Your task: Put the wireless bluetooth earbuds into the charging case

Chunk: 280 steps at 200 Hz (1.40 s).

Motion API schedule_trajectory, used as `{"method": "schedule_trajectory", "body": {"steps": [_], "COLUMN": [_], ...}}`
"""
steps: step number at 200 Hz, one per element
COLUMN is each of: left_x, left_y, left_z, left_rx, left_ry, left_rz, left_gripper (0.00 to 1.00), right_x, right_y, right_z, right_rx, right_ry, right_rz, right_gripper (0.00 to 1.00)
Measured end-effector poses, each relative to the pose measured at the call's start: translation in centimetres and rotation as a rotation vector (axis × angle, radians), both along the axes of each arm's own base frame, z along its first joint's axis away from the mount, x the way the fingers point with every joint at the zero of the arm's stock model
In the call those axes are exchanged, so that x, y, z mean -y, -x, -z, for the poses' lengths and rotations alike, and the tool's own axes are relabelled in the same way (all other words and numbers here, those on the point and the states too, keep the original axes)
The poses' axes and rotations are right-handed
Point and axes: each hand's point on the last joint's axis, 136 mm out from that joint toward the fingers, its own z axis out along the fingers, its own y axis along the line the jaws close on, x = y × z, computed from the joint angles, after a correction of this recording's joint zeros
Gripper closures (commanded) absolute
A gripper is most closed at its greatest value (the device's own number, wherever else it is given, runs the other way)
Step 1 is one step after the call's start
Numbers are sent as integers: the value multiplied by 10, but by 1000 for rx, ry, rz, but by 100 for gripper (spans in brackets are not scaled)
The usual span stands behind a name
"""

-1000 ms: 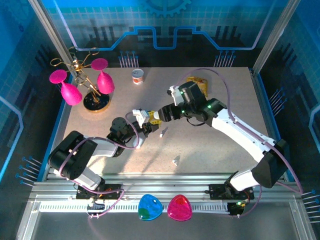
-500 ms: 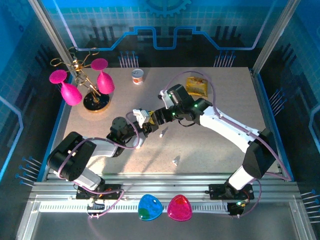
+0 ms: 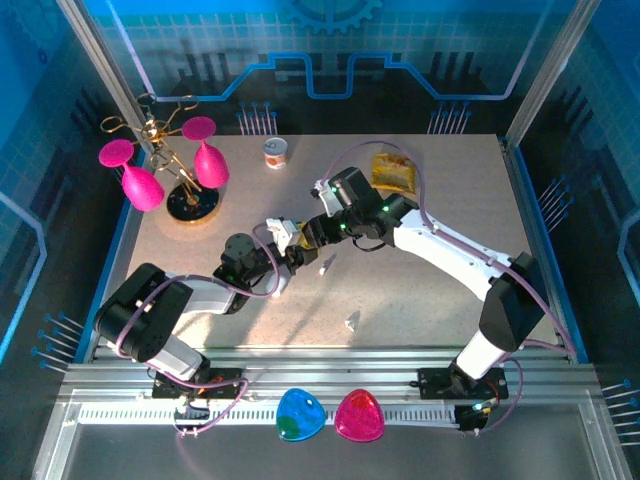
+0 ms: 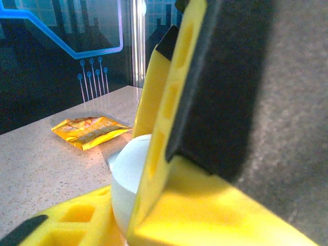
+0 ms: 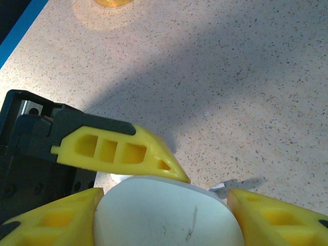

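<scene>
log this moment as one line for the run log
charging case: between right gripper fingers, left gripper finger at its edge | grips: unclear | earbuds: two loose on table

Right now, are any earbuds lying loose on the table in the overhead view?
Yes, one white earbud lies on the table near its middle, and a second earbud lies nearer the arm bases.

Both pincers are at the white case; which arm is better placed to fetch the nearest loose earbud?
Probably left: the right pincer brackets the case squarely, and the earbud lies beside the left pincer.
</scene>
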Motion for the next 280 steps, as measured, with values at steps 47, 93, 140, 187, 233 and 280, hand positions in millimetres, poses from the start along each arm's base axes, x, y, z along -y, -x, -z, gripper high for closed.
{"method": "schedule_trajectory", "body": {"steps": [47,93,140,187,233,280], "left_x": [0,1,3,2,-5,-23], "left_y": [1,18,35,42,34,6], "left_z": [-1,4,17,41,50,45], "left_rx": [22,35,26,-50,-112,-231], "left_ry": [-12,-84,-198,-268,-308,-335], "left_rz": [3,47,97,122,55,-131], "left_gripper": [2,1,1,1,1,1], "right_x": [40,101,167,199,208,210], "right_y": [-14,-37,-59,-74,-69,-69], "right_z": [17,53,97,142,173,171], "right_rx": [-21,-28,-26,-43,-76,-65], "right_ry": [30,75,135,198,245,245], "right_rz": [131,323,526,660,698,706], "right_gripper": [49,49,50,50,42,16]}}
